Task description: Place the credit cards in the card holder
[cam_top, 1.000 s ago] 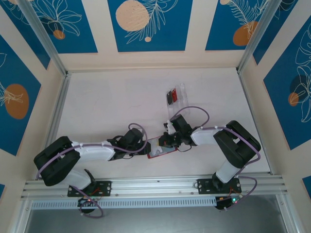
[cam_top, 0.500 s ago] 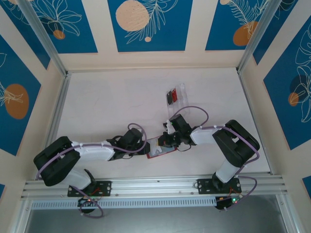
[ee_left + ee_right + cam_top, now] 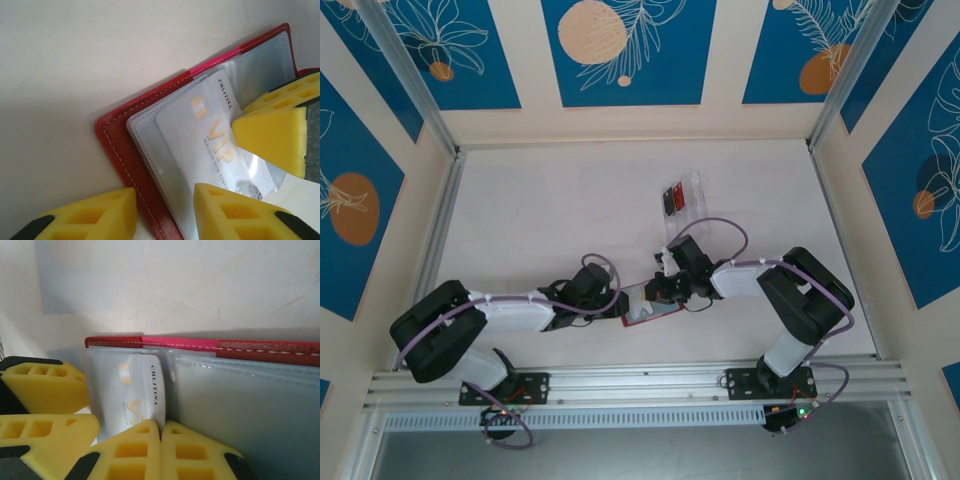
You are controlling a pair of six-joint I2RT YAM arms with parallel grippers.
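Item: card holder [image 3: 645, 305], open flat on table [image 3: 540, 220], front centre. My left hand [image 3: 165, 210], pads apart, straddles its edge to pin it. Right hand [image 3: 161, 432], pads together, presses on a pale card [image 3: 210, 130] to seat it in the sleeve [image 3: 265, 65] (part-way in, I judge).

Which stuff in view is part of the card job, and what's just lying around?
Job:
- red card holder, lying open
- pale VIP card at its clear sleeves, pinched by the right gripper
- black and red cards waiting in the tray
- left gripper at the holder's edge

Lying about:
- clear plastic tray
- aluminium rail at the near edge
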